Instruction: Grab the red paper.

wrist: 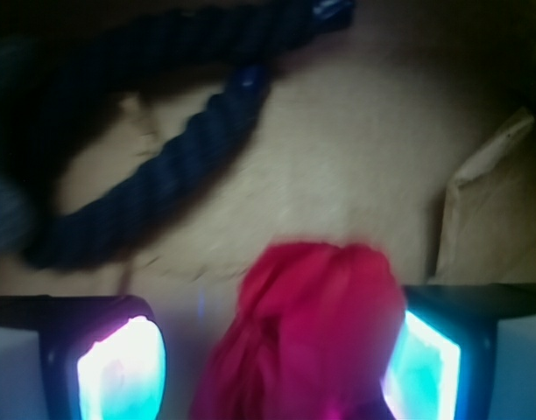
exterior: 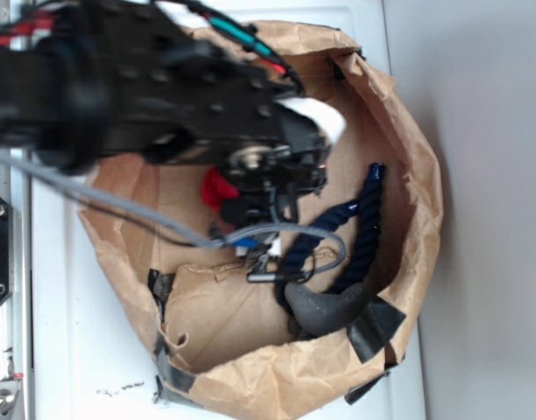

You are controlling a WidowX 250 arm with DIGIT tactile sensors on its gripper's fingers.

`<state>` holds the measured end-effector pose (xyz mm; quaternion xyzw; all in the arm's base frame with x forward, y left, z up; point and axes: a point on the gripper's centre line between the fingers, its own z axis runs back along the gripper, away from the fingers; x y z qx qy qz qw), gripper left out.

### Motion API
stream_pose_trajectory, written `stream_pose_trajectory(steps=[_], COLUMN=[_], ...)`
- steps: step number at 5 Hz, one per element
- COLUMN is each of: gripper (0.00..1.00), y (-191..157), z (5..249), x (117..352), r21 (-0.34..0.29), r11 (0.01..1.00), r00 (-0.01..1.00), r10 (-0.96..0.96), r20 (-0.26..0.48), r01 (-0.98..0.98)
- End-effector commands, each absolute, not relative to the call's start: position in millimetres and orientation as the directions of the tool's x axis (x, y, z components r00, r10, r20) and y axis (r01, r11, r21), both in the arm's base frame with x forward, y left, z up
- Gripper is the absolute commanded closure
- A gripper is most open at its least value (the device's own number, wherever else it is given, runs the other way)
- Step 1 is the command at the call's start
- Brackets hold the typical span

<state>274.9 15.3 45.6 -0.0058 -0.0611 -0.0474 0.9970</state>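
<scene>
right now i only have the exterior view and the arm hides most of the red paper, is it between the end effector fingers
Observer: Yes. In the wrist view the red paper fills the gap between the two fingers, closer to the right one.
Operator: are the fingers closed on it
Observer: Can't tell for sure. The paper reaches the right finger, but a gap shows beside the left one.
Operator: is the rope in the way
Observer: No. The navy rope lies ahead of the fingers on the brown bag floor, apart from the paper.
</scene>
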Motion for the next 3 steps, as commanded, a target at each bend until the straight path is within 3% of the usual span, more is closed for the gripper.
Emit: stream_pose_trajectory(steps=[1,2,3], gripper=[1.0,1.0,1.0], y=[5.2,1.6,5.8], z=[46.2,46.6,68.6], x=[290.9,287.1,284.6], r21=[0.04,0.038,-0.016], r11=[0.992,0.994,0.994], r00=[0.977,0.974,0.964], r10=[-0.124,-0.109,-0.098], r20=[0.171,0.198,0.248], r01=[0.119,0.104,0.105])
